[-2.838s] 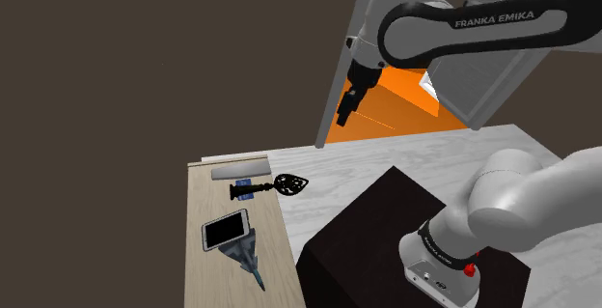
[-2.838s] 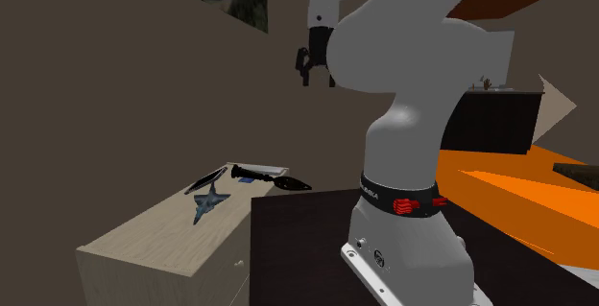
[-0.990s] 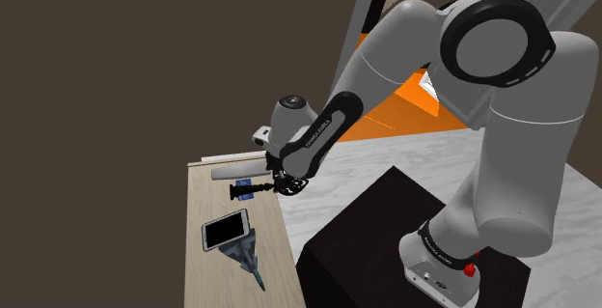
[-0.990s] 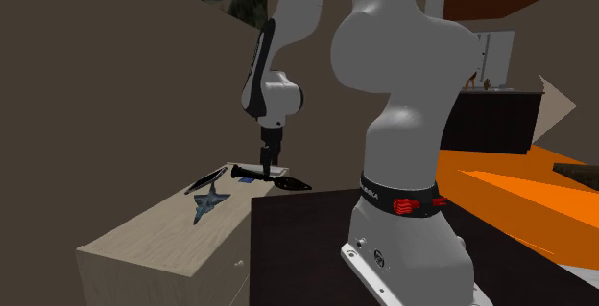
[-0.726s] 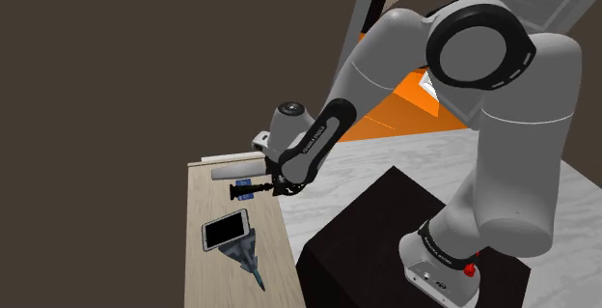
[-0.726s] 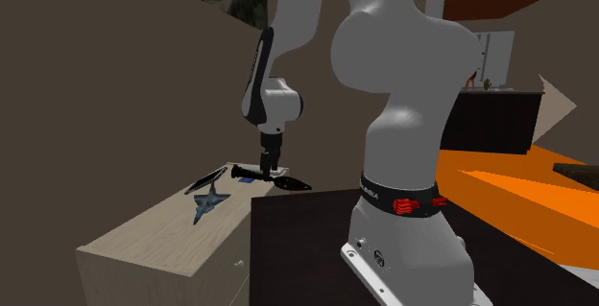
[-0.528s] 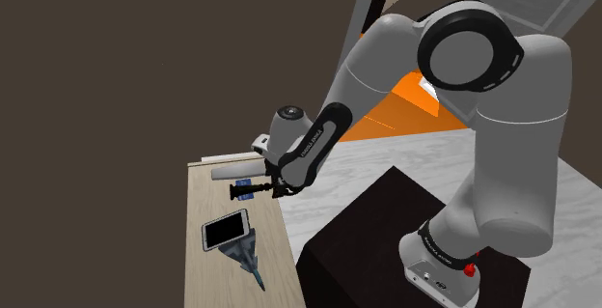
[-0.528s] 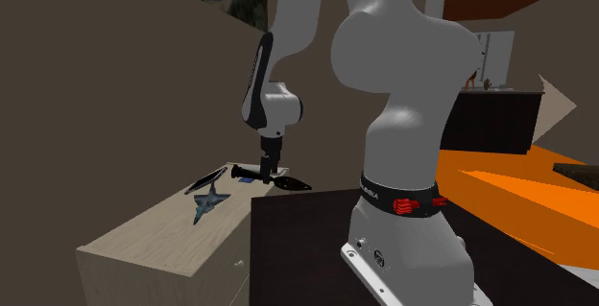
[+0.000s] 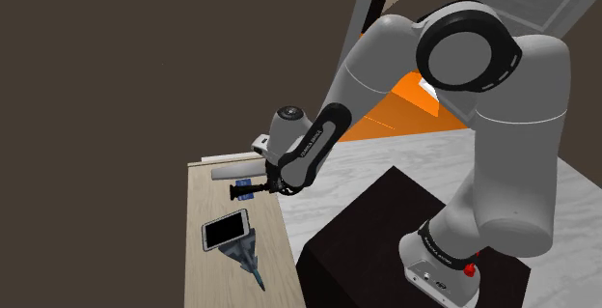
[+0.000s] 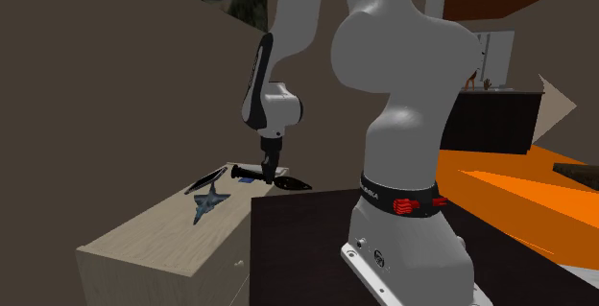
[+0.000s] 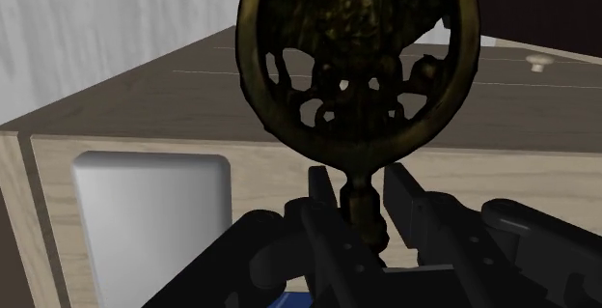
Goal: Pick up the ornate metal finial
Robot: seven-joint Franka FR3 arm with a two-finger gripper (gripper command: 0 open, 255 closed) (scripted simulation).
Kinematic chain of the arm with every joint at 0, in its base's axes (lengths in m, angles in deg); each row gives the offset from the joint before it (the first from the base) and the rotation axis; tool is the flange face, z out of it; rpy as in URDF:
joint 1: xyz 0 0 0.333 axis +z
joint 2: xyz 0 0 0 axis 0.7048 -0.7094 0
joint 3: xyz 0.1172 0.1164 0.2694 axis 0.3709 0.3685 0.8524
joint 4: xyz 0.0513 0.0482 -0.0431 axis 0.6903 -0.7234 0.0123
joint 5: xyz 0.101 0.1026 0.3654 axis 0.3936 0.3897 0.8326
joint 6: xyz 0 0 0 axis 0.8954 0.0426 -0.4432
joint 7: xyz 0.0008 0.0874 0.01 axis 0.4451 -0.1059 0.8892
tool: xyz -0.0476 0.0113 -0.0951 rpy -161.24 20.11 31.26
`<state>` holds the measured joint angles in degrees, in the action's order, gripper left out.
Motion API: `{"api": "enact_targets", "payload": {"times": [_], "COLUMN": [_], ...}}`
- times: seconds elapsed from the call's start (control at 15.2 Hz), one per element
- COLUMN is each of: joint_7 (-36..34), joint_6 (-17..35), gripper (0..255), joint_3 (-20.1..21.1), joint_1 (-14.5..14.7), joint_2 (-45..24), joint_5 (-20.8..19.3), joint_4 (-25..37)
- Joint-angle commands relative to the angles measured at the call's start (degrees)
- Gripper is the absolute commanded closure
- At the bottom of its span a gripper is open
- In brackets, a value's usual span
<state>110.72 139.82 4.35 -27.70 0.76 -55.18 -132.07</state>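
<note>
- Well, at the shoulder view's left stands a pale wooden counter (image 9: 207,277) in front of a brown wall.
- A phone (image 9: 226,229) with a black screen lies flat on the counter.
- A grey-blue toy plane (image 9: 247,256) lies just beside the phone, on the side nearer the camera.
- A flat grey bar (image 9: 239,170) lies at the far end of the counter.
- Between the bar and the phone lies the finial (image 9: 239,191). It is dark and lies on its side on the counter, close to the counter's right edge.
- A small blue thing (image 9: 247,197) lies right by the finial's thin stem.
- The pincer (image 9: 273,188) points down at the counter and is right on the finial.
- In the wrist view the two black fingers (image 11: 323,210) are close together. One is on each side of the thin stem, but they do not hold it yet.
- In that view the finial's round head (image 11: 357,55), brown-gold and full of little holes, sticks out past the fingertips.
- The white arm (image 9: 386,65) bends down from high up on the right to reach the counter.
- The black stand (image 9: 367,229) sits at the lower right on a pale floor (image 9: 328,176).
- Behind the arm there is a bright orange patch (image 9: 386,118).
</note>
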Motion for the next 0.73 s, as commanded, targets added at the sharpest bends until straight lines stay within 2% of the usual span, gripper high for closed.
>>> {"api": "enact_targets", "payload": {"times": [0.0,0.66], "joint_7": [0.0,0.25], "joint_6": [0.06,-5.41], "gripper": [255,255], "joint_3": [-0.01,0.69], "joint_1": [-0.01,-0.61], "joint_2": [-0.07,7.66], "joint_5": [0.0,0.48], "joint_4": [0.03,-2.23]}}
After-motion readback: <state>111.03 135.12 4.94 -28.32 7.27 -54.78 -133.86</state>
